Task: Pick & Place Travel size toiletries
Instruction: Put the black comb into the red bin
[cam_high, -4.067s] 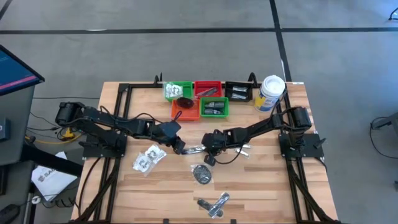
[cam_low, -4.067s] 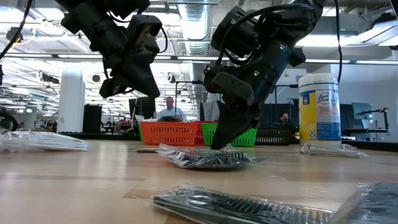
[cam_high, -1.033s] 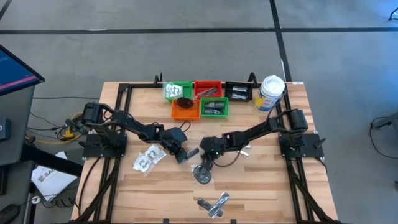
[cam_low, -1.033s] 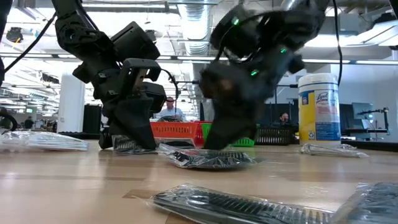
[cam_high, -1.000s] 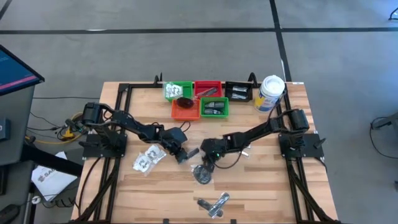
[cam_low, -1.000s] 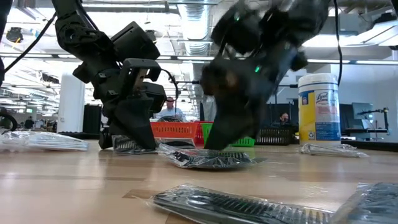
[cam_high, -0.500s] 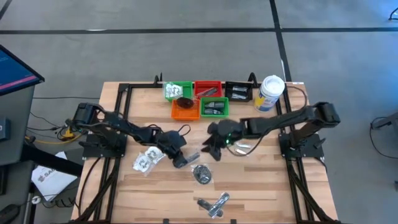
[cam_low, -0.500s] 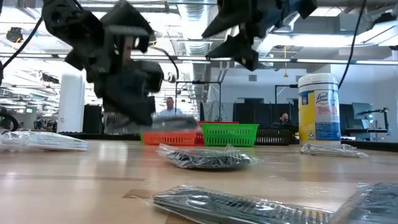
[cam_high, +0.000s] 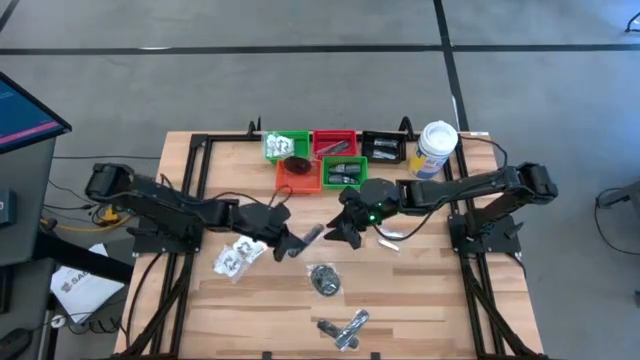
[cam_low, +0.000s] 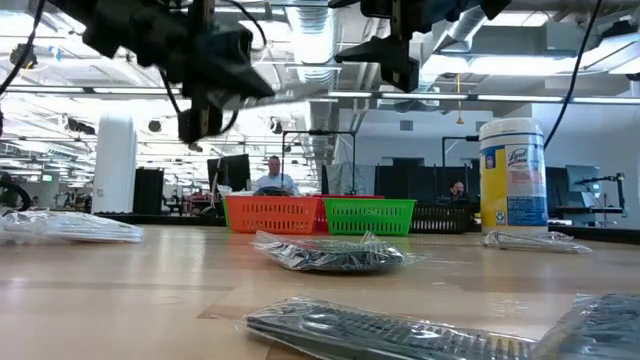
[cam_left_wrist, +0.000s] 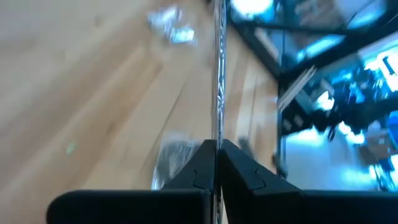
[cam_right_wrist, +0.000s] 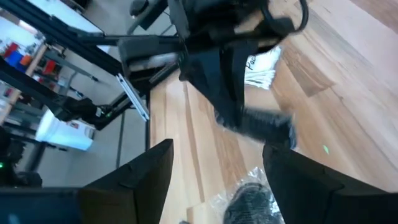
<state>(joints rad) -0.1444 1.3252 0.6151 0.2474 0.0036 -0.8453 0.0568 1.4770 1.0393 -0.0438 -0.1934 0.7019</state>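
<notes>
My left gripper (cam_high: 292, 241) is raised above the table (cam_high: 420, 300), left of centre, with its fingers (cam_left_wrist: 205, 163) pressed fully together on a slim silvery sachet (cam_high: 311, 234). In the left wrist view the sachet (cam_left_wrist: 217, 74) appears edge-on, running straight out from between the fingertips. Just left of this gripper, a clear packet with white contents (cam_high: 237, 255) lies flat on the wood.

At table centre, a dark oval piece in clear plastic (cam_high: 324, 279) lies on the table, apart from both grippers; the low view shows it (cam_low: 330, 254) resting flat. Nearer the front edge, a silvery tube packet (cam_high: 343, 328) lies on the boards.

My right gripper (cam_high: 340, 228) hangs above the table just right of centre, fingers (cam_right_wrist: 149, 171) spread wide with nothing between them. A further small packet (cam_high: 388, 238) lies on the table just beside it.

Along the far edge stand the green tray (cam_high: 284, 136), red tray (cam_high: 335, 134), black tray (cam_high: 383, 137), orange tray (cam_high: 284, 181) and second green tray (cam_high: 345, 184); their exact contents I cannot tell. Right of them stands the white wipes canister (cam_high: 436, 148).
</notes>
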